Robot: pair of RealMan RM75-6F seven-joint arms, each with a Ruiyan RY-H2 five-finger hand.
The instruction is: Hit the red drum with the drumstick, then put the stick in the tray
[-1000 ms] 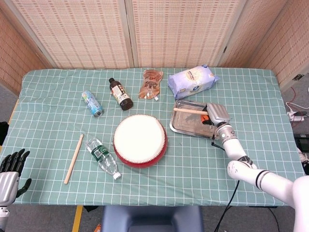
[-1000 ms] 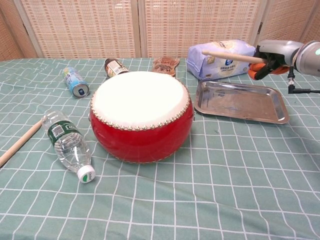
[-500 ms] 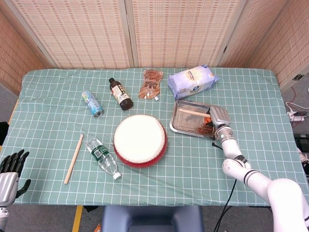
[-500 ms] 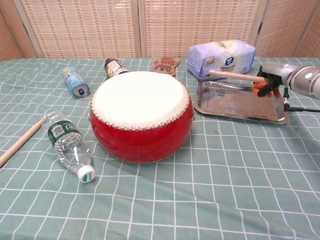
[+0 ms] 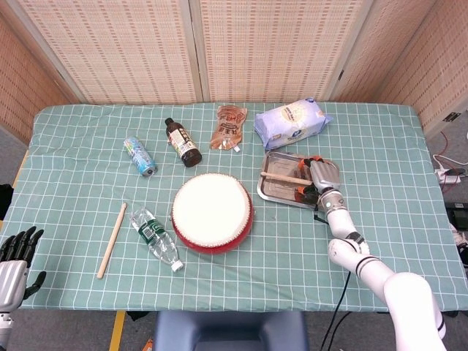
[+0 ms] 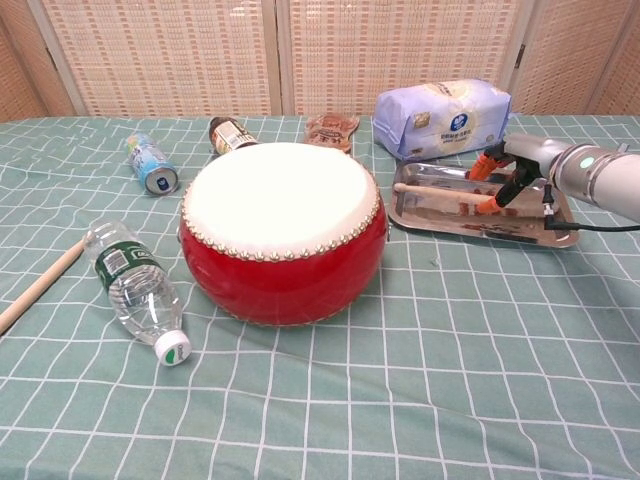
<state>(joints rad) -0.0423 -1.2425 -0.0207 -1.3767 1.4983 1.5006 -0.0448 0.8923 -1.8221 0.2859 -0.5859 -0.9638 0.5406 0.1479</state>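
The red drum (image 5: 212, 212) (image 6: 283, 230) with its white skin stands mid-table. To its right sits the metal tray (image 5: 280, 196) (image 6: 520, 225). A wooden drumstick (image 5: 281, 178) (image 6: 440, 193) lies flat inside the tray, tip pointing left. My right hand (image 5: 318, 178) (image 6: 512, 172) hovers low over the tray's right part, its orange-tipped fingers (image 6: 488, 205) spread around the stick's near end without gripping it. My left hand (image 5: 14, 252) hovers at the table's near left corner, fingers apart and holding nothing.
A second wooden stick (image 5: 112, 240) (image 6: 38, 288) and a water bottle (image 5: 155, 239) (image 6: 135, 290) lie left of the drum. Behind it are a can (image 5: 140, 156), a dark bottle (image 5: 182, 142), a brown pouch (image 5: 229, 126) and a blue-white bag (image 5: 291, 121) (image 6: 443, 118).
My right hand came down from above the tray to its surface, carrying the drumstick. The stick now lies in the tray and the fingers have spread off it.
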